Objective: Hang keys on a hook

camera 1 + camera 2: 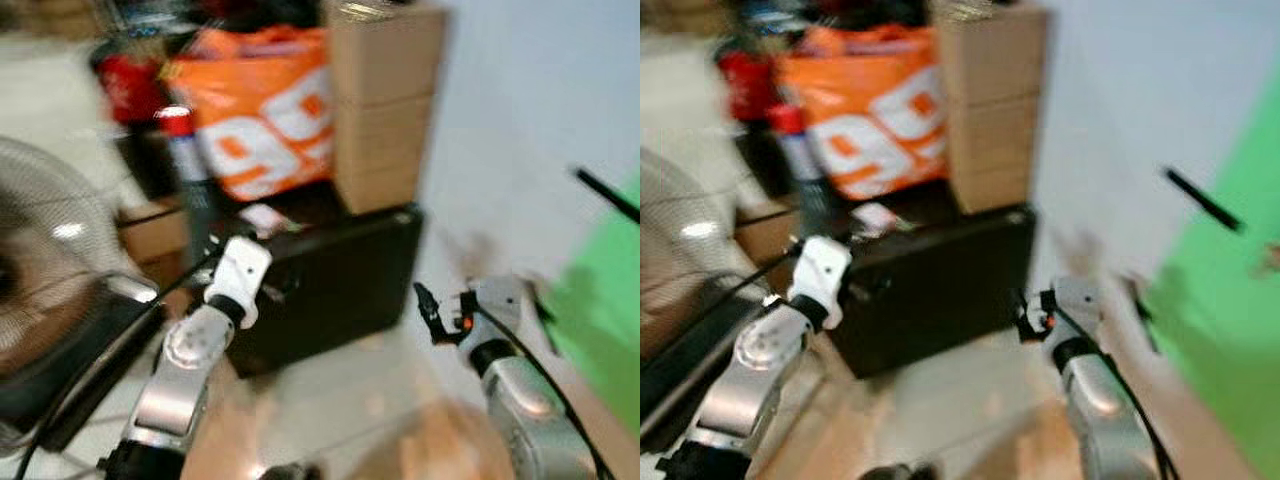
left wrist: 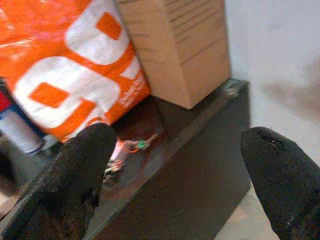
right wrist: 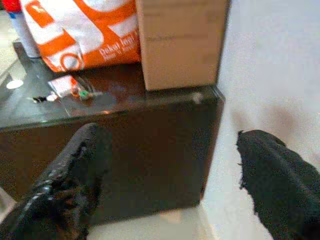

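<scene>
Keys (image 3: 80, 93) flat on dark cabinet (image 3: 150, 135), lengthwise along its front edge (both hands (image 2: 175, 170) (image 3: 170, 175) spread).

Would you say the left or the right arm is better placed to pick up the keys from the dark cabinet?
Probably left: the left gripper, open, faces the keys on the cabinet top near the orange bag. The right gripper sits further towards the wall.

Blurred: dark low desk (image 1: 340, 290) against a pale wall, carrying stacked cardboard boxes (image 1: 385, 100) and an orange-and-white bag (image 1: 265, 110) beside them. Silver left arm (image 1: 195, 360) raised before the desk's left end, right arm (image 1: 510, 380) near its right corner. Fan grille (image 1: 45, 270) at far left, green surface (image 1: 600, 310) at right
</scene>
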{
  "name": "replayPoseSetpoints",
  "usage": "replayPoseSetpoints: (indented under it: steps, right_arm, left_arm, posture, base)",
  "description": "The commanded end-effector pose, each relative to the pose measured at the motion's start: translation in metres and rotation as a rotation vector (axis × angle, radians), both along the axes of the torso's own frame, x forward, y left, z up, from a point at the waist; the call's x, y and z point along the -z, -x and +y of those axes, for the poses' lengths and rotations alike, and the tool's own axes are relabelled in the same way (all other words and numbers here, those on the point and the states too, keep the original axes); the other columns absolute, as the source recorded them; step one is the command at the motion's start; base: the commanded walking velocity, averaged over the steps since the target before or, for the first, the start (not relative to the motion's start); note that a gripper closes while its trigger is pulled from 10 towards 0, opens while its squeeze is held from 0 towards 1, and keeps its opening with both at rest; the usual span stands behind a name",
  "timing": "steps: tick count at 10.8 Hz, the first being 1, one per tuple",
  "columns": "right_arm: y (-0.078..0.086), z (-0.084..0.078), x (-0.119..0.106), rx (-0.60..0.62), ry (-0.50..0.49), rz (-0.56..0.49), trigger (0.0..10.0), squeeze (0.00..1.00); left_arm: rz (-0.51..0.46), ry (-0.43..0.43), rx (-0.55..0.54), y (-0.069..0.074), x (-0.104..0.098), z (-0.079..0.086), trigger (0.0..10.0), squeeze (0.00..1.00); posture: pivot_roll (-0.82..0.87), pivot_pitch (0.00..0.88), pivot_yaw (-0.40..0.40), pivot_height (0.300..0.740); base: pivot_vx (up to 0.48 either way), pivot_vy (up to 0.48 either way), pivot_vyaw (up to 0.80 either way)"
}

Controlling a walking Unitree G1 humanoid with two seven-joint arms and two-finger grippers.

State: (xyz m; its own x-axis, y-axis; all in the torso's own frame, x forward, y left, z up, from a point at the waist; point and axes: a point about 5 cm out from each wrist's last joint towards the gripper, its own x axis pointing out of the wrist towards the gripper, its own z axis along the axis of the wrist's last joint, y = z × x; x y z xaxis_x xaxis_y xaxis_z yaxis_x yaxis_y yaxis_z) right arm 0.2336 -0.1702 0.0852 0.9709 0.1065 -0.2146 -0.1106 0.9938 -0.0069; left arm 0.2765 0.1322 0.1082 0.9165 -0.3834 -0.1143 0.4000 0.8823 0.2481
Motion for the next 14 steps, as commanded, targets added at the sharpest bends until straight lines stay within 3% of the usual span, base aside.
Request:
replayPoseSetpoints:
  steps: [1,4,7,10,14]
  right_arm:
    - [-0.002,-0.001,-0.003,0.028,0.003,-0.026,10.0,1.0]
    - [-0.004,-0.006,-0.001,0.1,0.067,-0.02,10.0,1.0]
    - [-0.006,-0.008,-0.003,0.112,0.043,-0.018,10.0,1.0]
    - [-0.005,-0.013,0.001,0.104,0.057,-0.012,10.0,1.0]
    - [0.002,-0.023,0.001,0.186,0.096,-0.085,10.0,1.0]
  left_arm:
    - [-0.023,-0.012,0.006,-0.005,-0.005,0.0,10.0,0.0]
    - [-0.022,-0.001,0.015,-0.007,-0.006,-0.001,10.0,0.0]
    - [-0.018,0.011,0.021,-0.007,-0.007,-0.001,10.0,0.0]
    - [-0.021,0.007,-0.02,-0.005,-0.006,0.013,10.0,0.0]
    - [-0.037,0.031,0.004,-0.013,-0.013,0.012,10.0,0.0]
  posture:
    - [-0.14,0.0,0.084,0.74]
    - [-0.14,0.0,0.084,0.74]
    - [-0.13,0.0,0.077,0.74]
    - [-0.12,0.0,0.064,0.74]
    - [-0.14,0.0,0.122,0.74]
  base:
    - [0.0,0.0,0.8]
    - [0.0,0.0,0.61]
    - [0.0,0.0,0.0]
    - [0.081,0.0,0.0]
    - [0.247,0.0,0.0]
